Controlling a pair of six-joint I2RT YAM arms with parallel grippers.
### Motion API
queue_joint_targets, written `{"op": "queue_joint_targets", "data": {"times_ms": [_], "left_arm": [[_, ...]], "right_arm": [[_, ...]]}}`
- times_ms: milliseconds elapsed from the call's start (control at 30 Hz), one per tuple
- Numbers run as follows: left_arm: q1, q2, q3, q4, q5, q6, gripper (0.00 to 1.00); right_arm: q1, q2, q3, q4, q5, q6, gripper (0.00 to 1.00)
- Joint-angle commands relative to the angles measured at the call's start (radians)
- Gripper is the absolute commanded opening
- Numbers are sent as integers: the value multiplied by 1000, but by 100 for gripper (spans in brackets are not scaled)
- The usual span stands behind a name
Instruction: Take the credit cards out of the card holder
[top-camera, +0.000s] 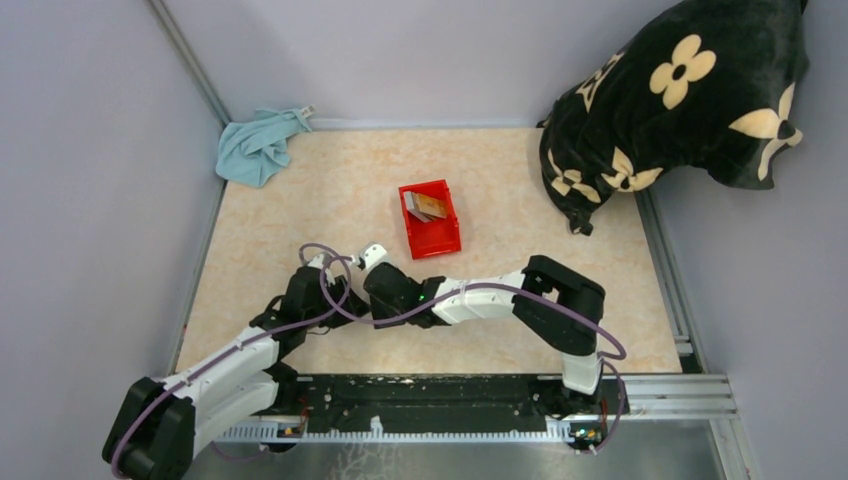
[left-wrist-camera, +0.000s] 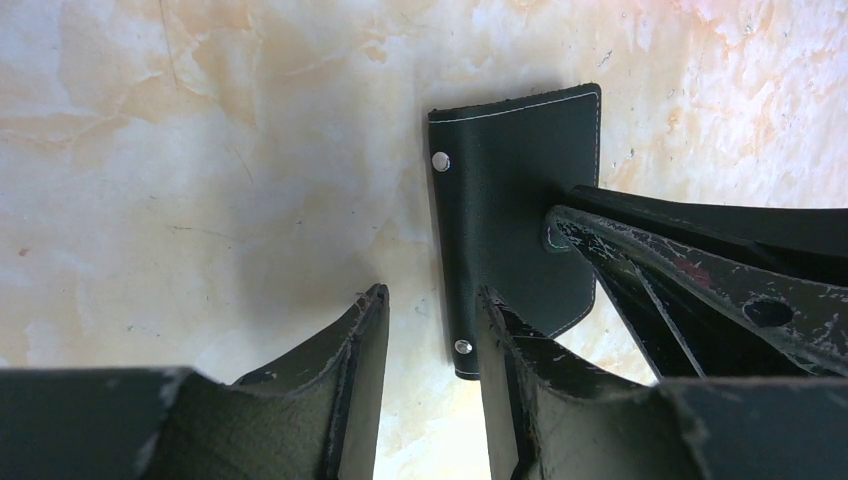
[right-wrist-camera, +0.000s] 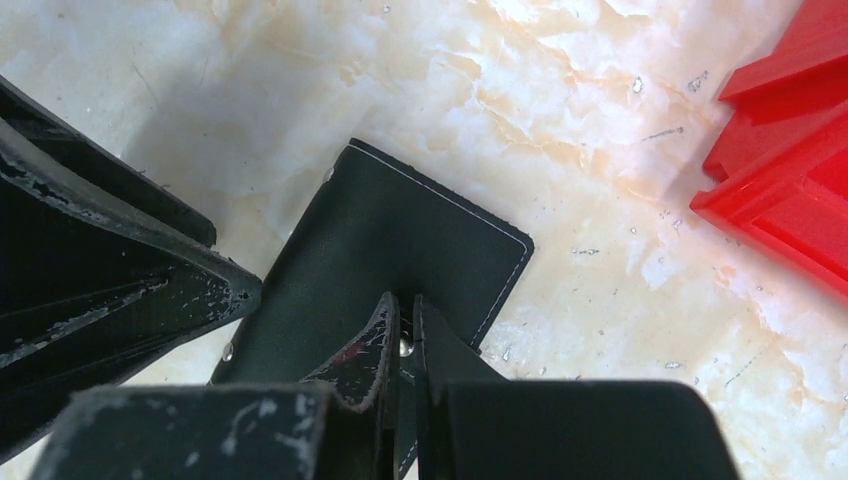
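Observation:
The black card holder lies closed and flat on the marble-patterned table, with two metal studs along one edge. My left gripper is open and straddles that studded edge, one finger over the holder and one over bare table. My right gripper is shut, and its tips rest on the card holder beside a stud. The right gripper's fingertips also show in the left wrist view, touching the holder. Some credit cards, tan and grey, lie in the red bin. In the top view both grippers hide the holder.
The red bin's corner stands behind the holder, a little to the right. A light blue cloth lies at the back left corner. A black flowered cushion fills the back right. Grey walls close in the table.

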Motion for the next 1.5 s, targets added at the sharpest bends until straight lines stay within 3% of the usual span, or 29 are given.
{"op": "queue_joint_targets", "data": {"times_ms": [0, 300, 400, 467, 500, 567, 600, 867, 1167, 1467], "left_arm": [[-2, -3, -4, 20, 8, -8, 44], [-3, 12, 16, 109, 101, 1, 53], [-2, 23, 52, 104, 103, 26, 53], [-1, 29, 78, 96, 73, 25, 49], [-1, 36, 90, 90, 59, 25, 42], [1, 66, 116, 84, 46, 27, 9], [0, 85, 130, 81, 47, 26, 0], [-1, 240, 157, 164, 139, 2, 0], [-2, 366, 148, 195, 101, 6, 0], [-2, 387, 134, 190, 70, 20, 0]], "right_arm": [[8, 0, -41, -68, -31, 33, 0], [-40, -142, -140, 78, -166, 36, 0], [-41, -192, -170, 113, -144, -11, 32], [-42, -234, -190, 125, -141, -50, 43], [-45, -253, -195, 123, -142, -67, 45], [-55, -273, -199, 108, -140, -85, 45], [-58, -280, -203, 104, -139, -89, 45], [-69, -304, -217, 113, -119, -216, 45], [-69, -249, -182, 155, -174, -275, 46], [-68, -184, -187, 177, -240, -257, 56]]}}
